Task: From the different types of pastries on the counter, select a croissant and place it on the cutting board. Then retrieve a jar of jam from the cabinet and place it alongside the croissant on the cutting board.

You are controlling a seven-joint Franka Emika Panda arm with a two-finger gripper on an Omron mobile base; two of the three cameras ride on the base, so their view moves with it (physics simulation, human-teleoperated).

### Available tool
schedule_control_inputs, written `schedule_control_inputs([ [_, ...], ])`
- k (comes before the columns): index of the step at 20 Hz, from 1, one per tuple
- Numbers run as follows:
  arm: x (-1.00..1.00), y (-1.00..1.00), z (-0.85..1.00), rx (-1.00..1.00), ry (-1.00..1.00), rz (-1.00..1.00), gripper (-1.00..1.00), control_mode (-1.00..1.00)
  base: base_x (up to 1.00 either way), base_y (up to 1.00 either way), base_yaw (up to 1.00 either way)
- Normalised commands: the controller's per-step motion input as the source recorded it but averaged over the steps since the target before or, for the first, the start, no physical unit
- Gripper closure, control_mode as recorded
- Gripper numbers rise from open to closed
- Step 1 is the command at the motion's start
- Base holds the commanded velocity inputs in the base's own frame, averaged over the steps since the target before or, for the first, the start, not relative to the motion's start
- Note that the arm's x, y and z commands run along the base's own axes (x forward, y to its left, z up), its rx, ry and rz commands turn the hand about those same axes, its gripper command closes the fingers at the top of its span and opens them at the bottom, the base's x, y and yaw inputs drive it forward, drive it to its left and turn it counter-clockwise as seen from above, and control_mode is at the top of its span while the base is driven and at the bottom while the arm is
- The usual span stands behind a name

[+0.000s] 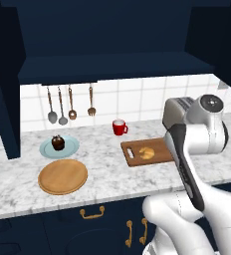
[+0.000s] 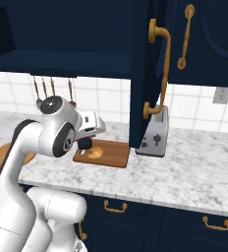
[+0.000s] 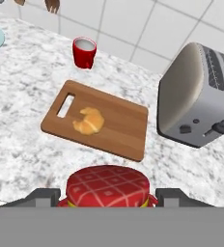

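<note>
The jar of jam (image 3: 107,187), with its red checked lid, sits between my fingertips, and the gripper (image 3: 107,198) is shut on it. In the right base view the gripper (image 2: 85,143) hangs just above the left end of the cutting board (image 2: 111,155). The golden croissant (image 3: 88,120) lies on the cutting board (image 3: 119,130) near its slot handle, and shows as well in the left base view as the croissant (image 1: 147,152). The dark chocolate pastry (image 1: 57,143) rests on a pale blue plate (image 1: 70,148) on the counter (image 1: 107,164). The navy cabinet (image 1: 112,67) hangs above.
A red mug (image 3: 84,52) stands behind the board. A silver toaster (image 3: 201,96) is close on its right. The open cabinet door (image 2: 145,74) with brass handles hangs beside the toaster. A round wooden plate (image 1: 62,176) lies at the counter's left front, and utensils (image 1: 70,104) hang on the tiled wall.
</note>
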Motion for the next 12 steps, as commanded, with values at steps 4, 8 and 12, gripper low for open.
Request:
schedule_control_inputs([
  [4, 0.13, -0.08, -0.44, 0.0, 0.0, 0.0, 1.0, -1.0, 0.0, 0.0, 0.0],
  [8, 0.27, -0.09, -0.2, 0.0, -0.01, 0.0, 1.0, -1.0, 0.0, 0.0, 0.0],
  [12, 0.2, -0.1, -0.06, 0.0, -0.05, 0.0, 1.0, -1.0, 0.0, 0.0, 0.0],
])
